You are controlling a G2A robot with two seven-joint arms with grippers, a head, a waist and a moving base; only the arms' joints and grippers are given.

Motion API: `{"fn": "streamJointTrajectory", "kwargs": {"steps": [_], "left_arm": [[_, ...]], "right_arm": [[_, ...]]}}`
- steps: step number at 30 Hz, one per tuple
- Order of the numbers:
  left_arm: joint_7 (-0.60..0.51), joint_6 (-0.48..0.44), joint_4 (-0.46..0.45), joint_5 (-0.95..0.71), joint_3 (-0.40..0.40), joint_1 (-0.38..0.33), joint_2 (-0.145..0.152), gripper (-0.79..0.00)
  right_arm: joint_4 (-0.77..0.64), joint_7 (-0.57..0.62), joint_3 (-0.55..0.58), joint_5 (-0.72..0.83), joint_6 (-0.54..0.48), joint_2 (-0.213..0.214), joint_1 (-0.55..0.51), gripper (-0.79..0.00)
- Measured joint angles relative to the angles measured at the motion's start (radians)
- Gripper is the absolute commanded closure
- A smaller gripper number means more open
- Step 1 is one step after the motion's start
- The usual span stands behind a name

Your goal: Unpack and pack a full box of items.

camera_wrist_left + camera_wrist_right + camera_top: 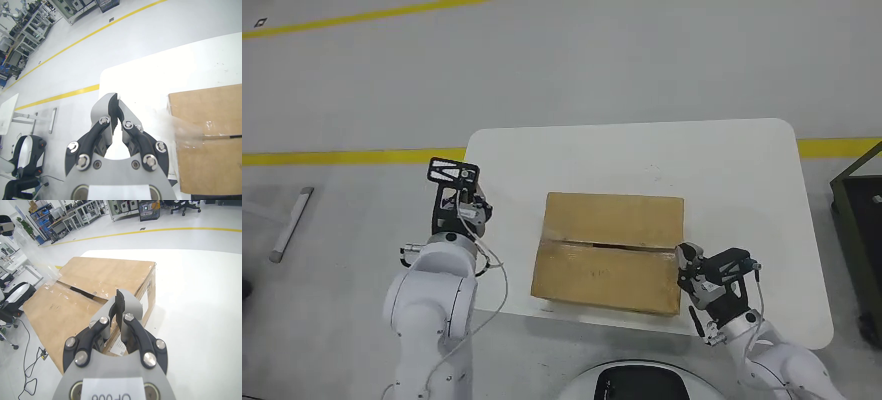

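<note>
white table on grey floor crossed by a yellow line. cardboard box resting mid-table toward the near edge, flaps folded down, centre seam gaping slightly, clear tape across the seam's left end. left gripper hanging over the table's left edge, apart from the box, pads pressed together, the end of the clear tape between them. right gripper by the box's right side near its front corner, likewise closed but empty; cannot tell whether touching.
</note>
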Motion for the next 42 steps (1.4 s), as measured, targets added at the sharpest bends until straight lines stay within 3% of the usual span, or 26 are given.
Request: {"fn": "streamJointTrajectory", "kwargs": {"steps": [22, 23, 24, 35, 42], "left_arm": [[0.042, 0.024, 0.149, 0.119, -0.145, -0.032, 0.027, 0.000], [0.044, 0.023, 0.166, 0.119, -0.151, -0.034, 0.028, -0.169], [0.043, 0.020, 0.176, 0.119, -0.155, -0.036, 0.029, -0.785], [0.017, 0.033, 0.216, 0.146, -0.197, -0.041, 0.040, -0.785], [0.037, 0.001, 0.156, 0.102, -0.175, -0.033, 0.042, -0.785]], "right_arm": [[0.003, 0.033, -0.003, -0.012, 0.003, -0.004, 0.013, 0.000], [0.003, 0.033, -0.003, -0.012, 0.004, -0.004, 0.014, 0.000], [0.003, 0.033, -0.003, -0.013, 0.004, -0.005, 0.014, 0.000], [0.000, 0.033, 0.001, -0.011, 0.016, -0.007, 0.007, 0.000], [-0.034, 0.017, 0.025, 0.020, 0.039, -0.009, -0.003, 0.000]]}}
